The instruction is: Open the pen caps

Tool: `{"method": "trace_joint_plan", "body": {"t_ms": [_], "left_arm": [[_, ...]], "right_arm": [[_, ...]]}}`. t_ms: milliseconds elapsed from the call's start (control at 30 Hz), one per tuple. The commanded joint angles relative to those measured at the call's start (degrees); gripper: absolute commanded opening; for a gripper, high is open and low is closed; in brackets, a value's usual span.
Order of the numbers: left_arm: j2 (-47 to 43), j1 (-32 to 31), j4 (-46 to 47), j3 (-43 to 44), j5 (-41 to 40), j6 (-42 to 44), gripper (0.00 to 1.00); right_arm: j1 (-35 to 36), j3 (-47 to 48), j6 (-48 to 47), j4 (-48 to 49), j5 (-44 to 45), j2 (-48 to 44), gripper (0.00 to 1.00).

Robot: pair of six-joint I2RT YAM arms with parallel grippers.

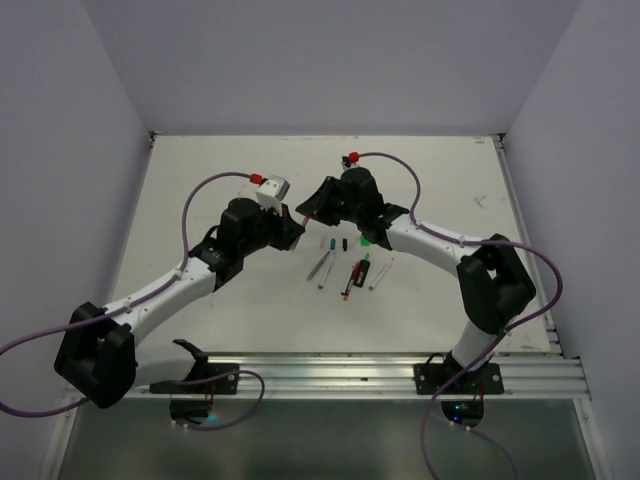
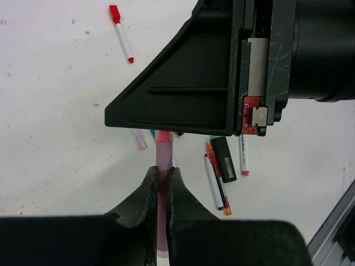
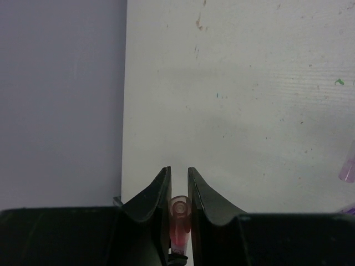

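Above the white bench a thin pink pen is beside the shut left jaws, its tiny pink cap pinched end-on between the almost shut right jaws.

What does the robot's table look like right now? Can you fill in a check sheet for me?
surface: white table, faint specks and marks.
job's things: pink pen held in the right pincer; other pens and loose caps lie on the table.
clutter: nothing seen.
pincers: left pincer shut beside the pink pen's barrel; right pincer shut on its pink cap.
cables: purple cables loop from both arms.
surroundings: plain pale walls; metal rail at the near edge.
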Motion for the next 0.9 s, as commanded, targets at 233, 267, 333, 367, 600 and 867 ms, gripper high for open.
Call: {"method": "trace_joint_plan", "body": {"t_ms": [233, 267, 333, 367, 600, 867], "left_arm": [[-0.38, -0.16, -1.03, -1.45, 3.36, 0.52, 0.58], [-0.38, -0.16, -1.30, -1.37, 3.36, 0.52, 0.64], [-0.30, -0.07, -2.18, -1.28, 3.27, 0.61, 0.65], [-0.21, -0.07, -2.27, -1.45, 3.19, 0.69, 0.65], [1.72, -0.07, -2.62, -0.58, 4.94, 1.31, 0.54], [3.13, -0.07, -2.36, 0.39, 5.82, 1.13, 0.35]], "right_arm": [[-0.05, 0.53, -4.58, -0.11, -0.21, -2.69, 0.00], [-0.05, 0.53, -4.76, 0.07, -0.39, -2.70, 0.00], [-0.05, 0.18, -5.02, 0.51, -1.17, -2.78, 0.00], [-0.05, 0.17, -5.28, 0.68, -1.44, -2.87, 0.00], [-0.05, 0.35, -6.16, 1.21, -3.64, -2.70, 0.00], [-0.05, 0.09, -6.34, 1.48, -4.25, -2.78, 0.00]]}}
